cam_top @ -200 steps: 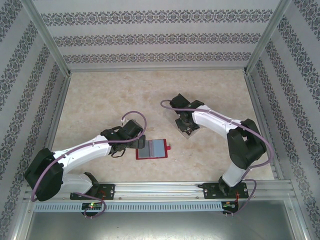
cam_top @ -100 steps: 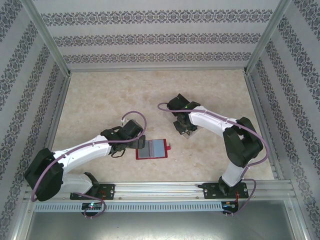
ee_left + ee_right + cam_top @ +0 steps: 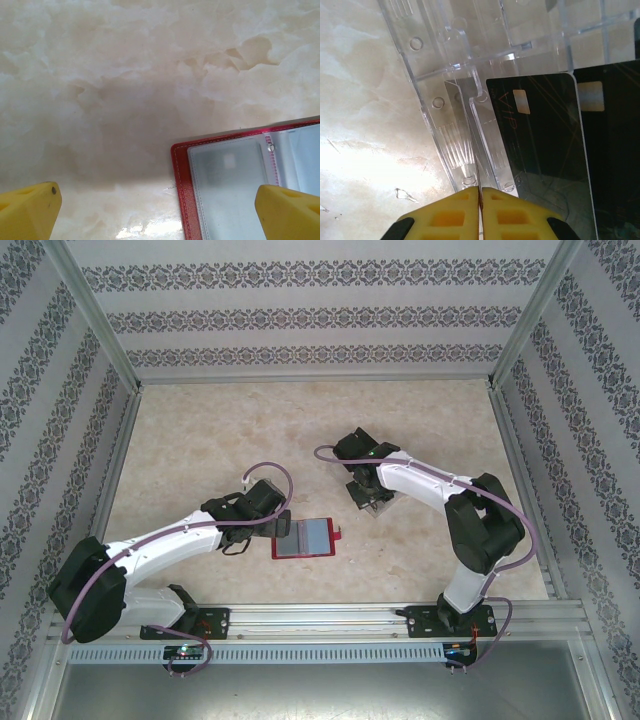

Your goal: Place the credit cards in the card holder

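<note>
Marble tabletop point(image 3: 200, 430), left tool point(image 3: 157, 202) wide, card holder point(image 3: 225, 175) cropped, right tool point(image 3: 480, 200) closed, credit cards point(image 3: 540, 135) cut off

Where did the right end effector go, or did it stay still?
Yes. The right end effector shifted slightly left, toward the red card holder, which stayed put.

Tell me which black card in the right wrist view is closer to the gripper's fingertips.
The card with VIP lettering, just beside the right gripper; the other black card lies beyond it at the picture's right edge.
</note>
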